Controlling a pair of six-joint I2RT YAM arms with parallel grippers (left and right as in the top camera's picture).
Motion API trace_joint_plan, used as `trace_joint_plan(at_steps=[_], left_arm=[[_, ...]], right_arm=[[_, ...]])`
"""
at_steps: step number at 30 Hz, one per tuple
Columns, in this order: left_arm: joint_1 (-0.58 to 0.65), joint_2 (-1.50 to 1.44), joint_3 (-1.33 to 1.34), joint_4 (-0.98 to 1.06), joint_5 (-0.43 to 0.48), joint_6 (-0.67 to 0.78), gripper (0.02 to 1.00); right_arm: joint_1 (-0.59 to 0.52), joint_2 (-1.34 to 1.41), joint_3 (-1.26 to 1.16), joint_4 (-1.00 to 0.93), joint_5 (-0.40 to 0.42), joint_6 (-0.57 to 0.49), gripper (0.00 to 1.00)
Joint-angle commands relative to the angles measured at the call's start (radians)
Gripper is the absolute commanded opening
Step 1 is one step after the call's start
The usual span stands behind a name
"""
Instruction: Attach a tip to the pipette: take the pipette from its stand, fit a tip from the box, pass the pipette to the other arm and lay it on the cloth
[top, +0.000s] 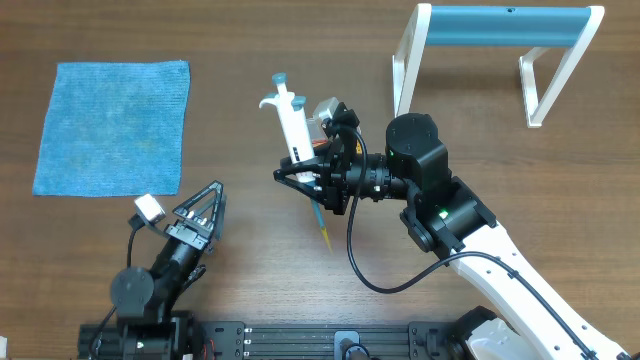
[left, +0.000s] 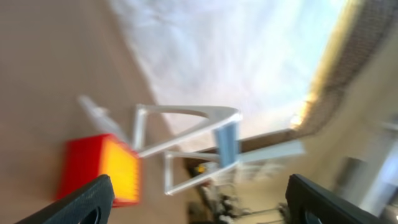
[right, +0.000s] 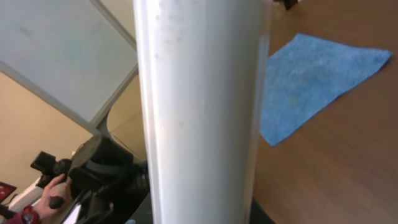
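Currently your right gripper (top: 308, 176) pinches the white pipette (top: 292, 122) low on its barrel, held above the table between the arms, its yellow tip (top: 325, 236) pointing back toward the bases. Your left gripper (top: 199, 203) sits with fingers spread, near the blue cloth (top: 110, 125). Expect a light, stiff, smooth-sided body. Take the free upper barrel for the pass, never the fragile tip.
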Motion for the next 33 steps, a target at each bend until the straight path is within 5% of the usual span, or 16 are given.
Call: trace_joint_plan(at_steps=[1,9,12,14,22,33], left_arm=[[0.000,0.060,0.024,0.161,0.166,-0.090,0.812],[0.000,0.557,0.338,0.293,0.512,0.172,0.829],[-0.003,0.817,0.520,0.394,0.754,0.228,0.829],[-0.026,0.936,0.592,0.494,0.833,0.224,0.831],[-0.199,1.166,0.766,0.648,0.837,0.221,0.836],[-0.211,1.179,0.821,0.673,0.810,0.236,0.836]], right_arm=[[-0.001,-0.008,0.017,-0.062,-0.064,0.031,0.075],[-0.037,-0.008,0.017,-0.062,-0.085,0.031,0.075],[-0.037,-0.008,0.017,-0.058,-0.088,0.030,0.077],[-0.037,-0.008,0.017,-0.033,-0.089,0.030,0.075],[-0.037,-0.008,0.017,0.029,-0.118,0.031,0.077],[-0.037,-0.008,0.017,0.029,-0.169,0.059,0.075]])
